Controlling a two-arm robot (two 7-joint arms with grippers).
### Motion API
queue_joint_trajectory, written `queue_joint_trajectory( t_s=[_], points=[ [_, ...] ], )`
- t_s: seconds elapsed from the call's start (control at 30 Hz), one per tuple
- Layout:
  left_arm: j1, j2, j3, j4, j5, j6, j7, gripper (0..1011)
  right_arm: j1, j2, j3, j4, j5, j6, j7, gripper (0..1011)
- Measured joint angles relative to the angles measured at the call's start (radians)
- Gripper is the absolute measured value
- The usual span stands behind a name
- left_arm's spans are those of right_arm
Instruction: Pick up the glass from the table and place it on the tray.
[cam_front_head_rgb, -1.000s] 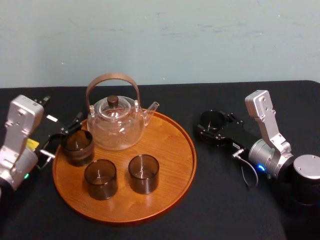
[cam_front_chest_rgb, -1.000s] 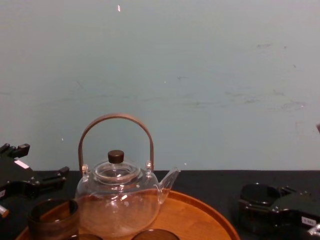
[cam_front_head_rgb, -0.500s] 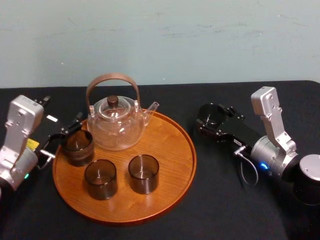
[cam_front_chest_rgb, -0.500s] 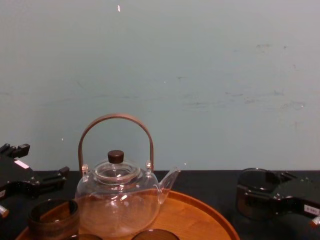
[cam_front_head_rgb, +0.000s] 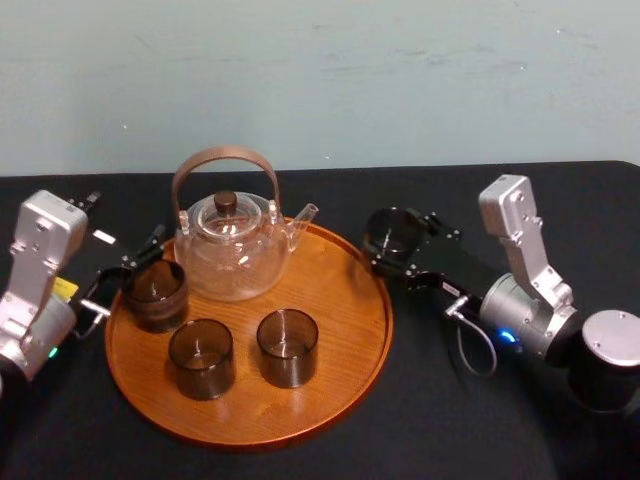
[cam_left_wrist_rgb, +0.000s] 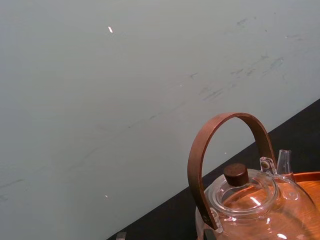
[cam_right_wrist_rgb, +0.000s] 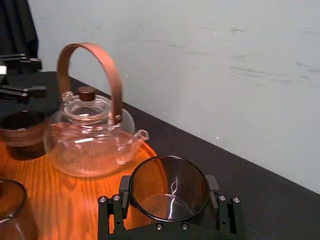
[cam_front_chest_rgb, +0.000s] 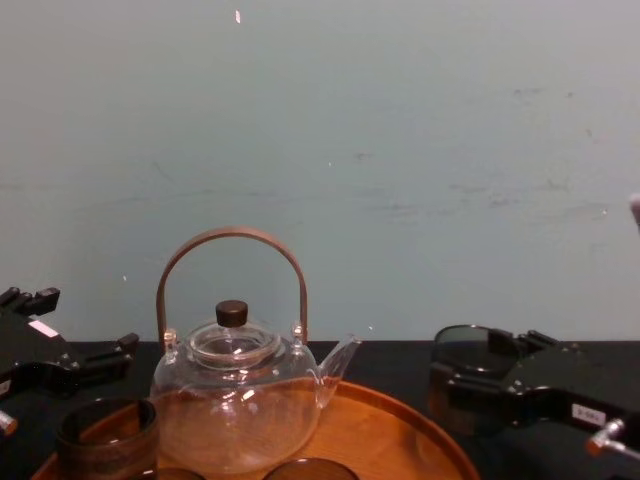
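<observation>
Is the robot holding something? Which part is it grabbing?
Yes. The right gripper holds a dark glass between its two fingers, pinching it by its opposite sides.

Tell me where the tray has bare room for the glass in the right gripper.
Free: the right half of the tray, between teapot spout, front right glass and right rim, near the right gripper with the held glass. Crowded: the left half, with teapot, front left glass, rear left glass and the open left gripper beside.

The right gripper (cam_front_head_rgb: 393, 245) has swung the dark smoky glass cup (cam_front_head_rgb: 391, 230) leftward, apparently lifted, to the rim of the round orange-brown wooden tray (cam_front_head_rgb: 386, 325).
</observation>
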Motion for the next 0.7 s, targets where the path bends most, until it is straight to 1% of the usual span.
queue_joint_trajectory(
  t_s=[0.23,0.7],
  points=[
    [0.000,0.000,0.000,0.000,0.000,0.000,0.000,1001,0.007,-0.007,-0.027,-0.006,0.001,0.000,0.007,905],
    [0.000,0.000,0.000,0.000,0.000,0.000,0.000,1001,0.009,-0.010,-0.057,-0.016,0.005,0.001,0.013,905]
  ],
)
